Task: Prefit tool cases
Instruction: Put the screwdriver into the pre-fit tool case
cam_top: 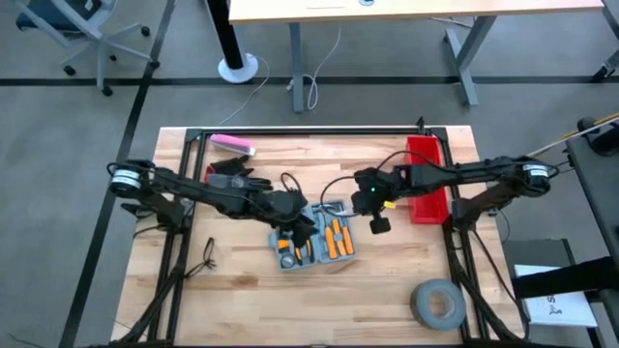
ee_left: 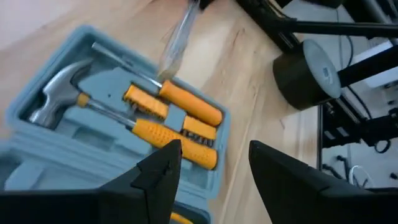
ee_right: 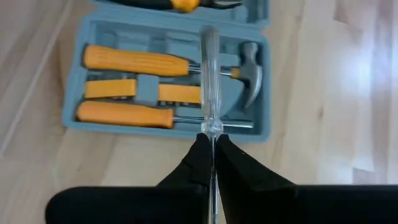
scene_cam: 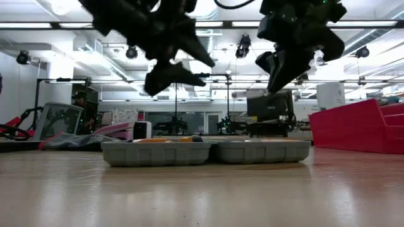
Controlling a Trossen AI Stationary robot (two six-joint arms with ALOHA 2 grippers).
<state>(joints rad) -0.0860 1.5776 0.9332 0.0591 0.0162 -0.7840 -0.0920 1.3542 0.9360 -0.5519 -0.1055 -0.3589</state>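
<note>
The grey-blue tool case (cam_top: 315,246) lies open and flat on the wooden table, both halves (scene_cam: 205,152) resting on their backs. A hammer (ee_right: 250,78) and orange-handled tools (ee_left: 186,104) sit in its slots. My left gripper (ee_left: 214,149) hovers open over the case (ee_left: 106,87), nothing between its fingers; in the low view it (scene_cam: 169,70) hangs well above the case. My right gripper (ee_right: 210,138) is shut on a slim clear tool (ee_right: 209,74) above the case's hammer half (ee_right: 149,87). That clear tool (ee_left: 176,45) also shows in the left wrist view. My right gripper pinches the thin shaft of the clear tool (ee_right: 211,126) between its two fingertips. The fingers slant downward, and the tool runs on straight out past them along their line. It hangs clear above the open case, touching nothing there that I can see.
A red bin (cam_top: 427,180) stands at the table's right, behind my right arm. A grey tape roll (cam_top: 437,303) lies at the near right. A pink object (cam_top: 232,145) sits at the far left, and a small black item (cam_top: 208,253) lies left of the case.
</note>
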